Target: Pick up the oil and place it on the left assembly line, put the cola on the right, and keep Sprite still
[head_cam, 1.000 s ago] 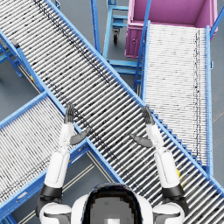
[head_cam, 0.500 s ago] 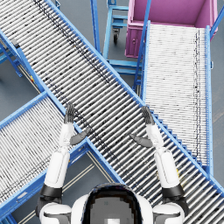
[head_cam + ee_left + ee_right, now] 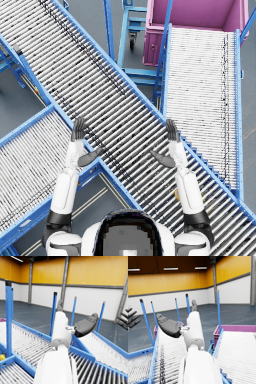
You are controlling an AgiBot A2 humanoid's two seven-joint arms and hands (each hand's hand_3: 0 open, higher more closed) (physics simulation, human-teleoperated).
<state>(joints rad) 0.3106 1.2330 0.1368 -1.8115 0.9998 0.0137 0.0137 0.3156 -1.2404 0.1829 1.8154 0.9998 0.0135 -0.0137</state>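
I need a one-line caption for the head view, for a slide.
Left hand and right hand hover open over the roller conveyor; pink bin behind.

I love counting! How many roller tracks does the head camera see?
3: the middle conveyor runs diagonally, the left conveyor lies at lower left, the right conveyor ends at the pink bin. Others may be out of view.

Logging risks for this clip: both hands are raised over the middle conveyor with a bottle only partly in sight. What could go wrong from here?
1. Only part of a yellow bottle shows beside the right forearm, so the left hand and right hand, both open and held apart over the middle conveyor, may react late to it.
2. The left line and right line are bare rollers, so a bottle set down there could tip or roll.
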